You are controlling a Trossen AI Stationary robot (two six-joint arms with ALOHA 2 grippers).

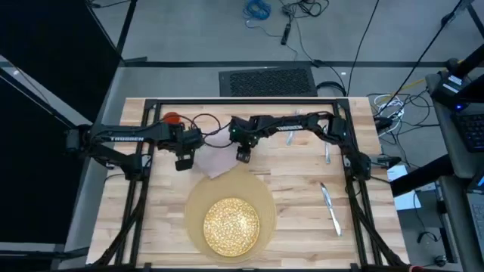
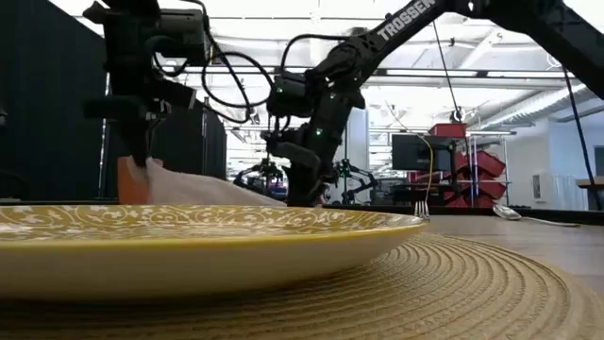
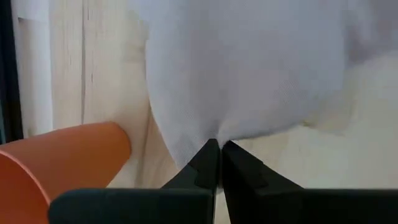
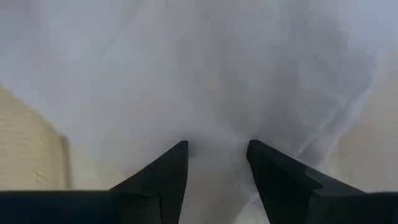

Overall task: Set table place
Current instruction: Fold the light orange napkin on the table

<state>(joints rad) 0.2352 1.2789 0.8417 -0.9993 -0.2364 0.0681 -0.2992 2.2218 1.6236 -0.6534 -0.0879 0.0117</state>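
While left gripper (image 3: 219, 149) pinches napkin (image 3: 249, 74) edge, right gripper (image 4: 217, 155) spread over napkin

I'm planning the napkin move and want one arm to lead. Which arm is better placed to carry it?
Probably the left. The left gripper is already pinched shut on an edge of the napkin, beside the orange cup. The right gripper is over the cloth but open, holding nothing.

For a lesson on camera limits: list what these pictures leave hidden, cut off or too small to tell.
- Orange cup: high view, mostly hidden under the left arm; cut by the edge in the left wrist view.
- Cutlery: high view, too small to tell the pieces apart.
- Napkin: outline partly covered by both grippers.
- Plate: low view, cut off at the edge.
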